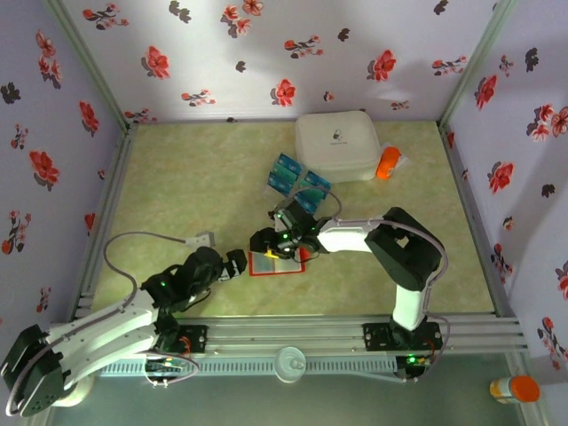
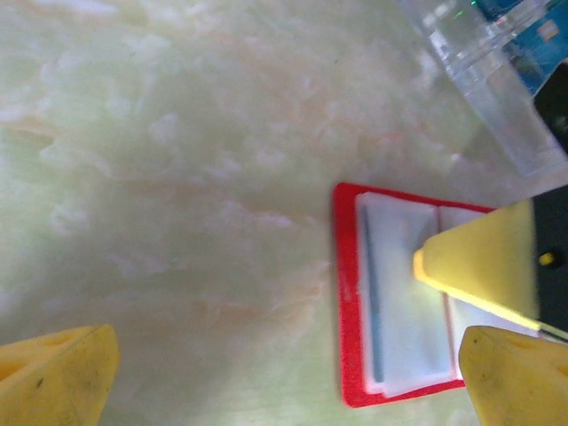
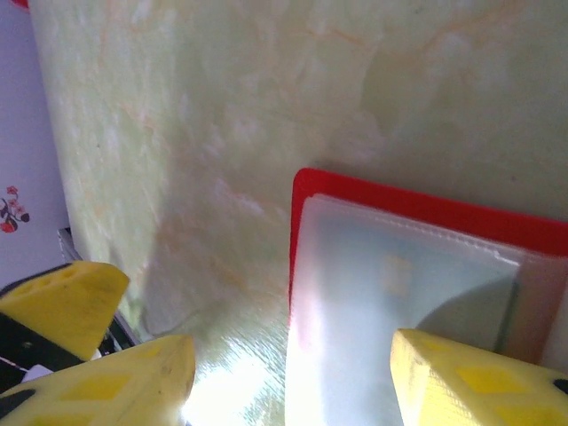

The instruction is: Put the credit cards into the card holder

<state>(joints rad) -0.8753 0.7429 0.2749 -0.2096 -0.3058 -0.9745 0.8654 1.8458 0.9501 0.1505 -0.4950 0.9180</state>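
Right gripper hangs part open and empty over the opened card holder, whose far end is cut off. Left gripper gapes wide, empty, the holder just ahead. Credit cards lie beyond the right gripper, print unreadable.

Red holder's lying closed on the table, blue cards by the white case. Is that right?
Not quite: the holder is open, not closed, with its clear pockets facing up, as the left wrist view shows. It does lie on the table, and the blue cards are by the white case.
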